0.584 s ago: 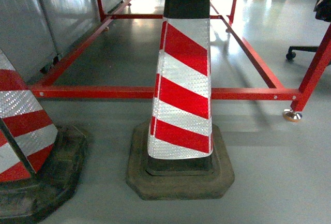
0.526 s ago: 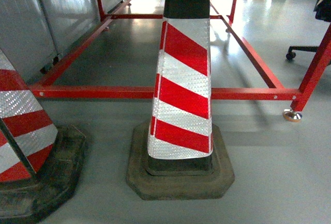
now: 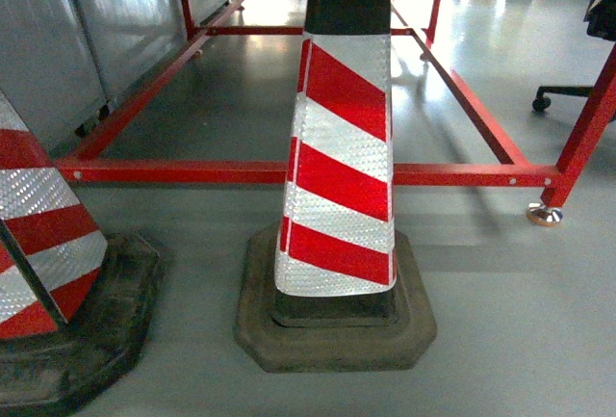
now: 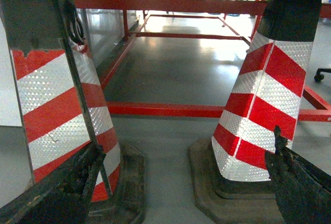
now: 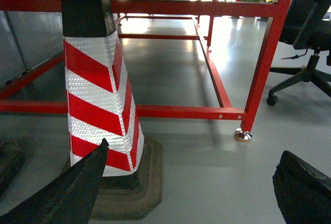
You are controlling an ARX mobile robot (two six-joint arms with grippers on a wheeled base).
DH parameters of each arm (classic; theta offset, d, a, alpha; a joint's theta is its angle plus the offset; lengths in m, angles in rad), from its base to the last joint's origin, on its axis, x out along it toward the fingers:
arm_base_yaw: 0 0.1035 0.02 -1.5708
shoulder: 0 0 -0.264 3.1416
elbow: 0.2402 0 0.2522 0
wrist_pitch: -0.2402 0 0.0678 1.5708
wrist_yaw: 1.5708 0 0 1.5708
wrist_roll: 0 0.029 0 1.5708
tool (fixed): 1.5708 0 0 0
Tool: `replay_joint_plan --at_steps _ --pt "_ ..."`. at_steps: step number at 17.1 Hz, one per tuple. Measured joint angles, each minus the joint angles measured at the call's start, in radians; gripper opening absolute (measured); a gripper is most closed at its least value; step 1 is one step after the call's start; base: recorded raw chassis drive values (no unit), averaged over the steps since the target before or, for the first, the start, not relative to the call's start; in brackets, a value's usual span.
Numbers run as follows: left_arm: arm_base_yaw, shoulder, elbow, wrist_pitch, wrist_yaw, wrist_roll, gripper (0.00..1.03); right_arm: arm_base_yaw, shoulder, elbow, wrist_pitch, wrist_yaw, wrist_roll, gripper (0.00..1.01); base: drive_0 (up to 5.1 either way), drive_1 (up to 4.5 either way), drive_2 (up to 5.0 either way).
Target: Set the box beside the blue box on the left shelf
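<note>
**A:** Currently, what is the task status?

**B:** Judged from these views, nothing is done. The box and the left shelf appear in no view; only the red tube frame (image 3: 289, 172) shows, low above the grey floor (image 3: 500, 321).

**A:** State of the left gripper (image 4: 181, 182)?

**B:** Its fingers (image 4: 302, 188) are spread wide and hold nothing. One striped cone (image 4: 62, 110) stands just beyond the left finger, the central cone (image 4: 266, 105) just beyond the right one.

**A:** And the right gripper (image 5: 186, 188)?

**B:** Its fingers (image 5: 62, 193) are also wide apart and empty. The central cone stands just behind the left finger; an office chair (image 5: 310, 32) sits well beyond the right. The fingertips are in view, so contact probably is nil.

**A:** Remaining work?

**B:** All of it: locate the box, grasp it, carry it, set it on the shelf.
</note>
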Motion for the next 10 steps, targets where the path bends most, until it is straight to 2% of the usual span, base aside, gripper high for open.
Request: replay_joint_plan --at_steps 10 --pt "0.0 0.0 0.0 0.0 -0.001 0.0 0.98 0.0 0.0 0.0 -0.002 0.0 0.0 0.98 0.0 0.0 0.0"
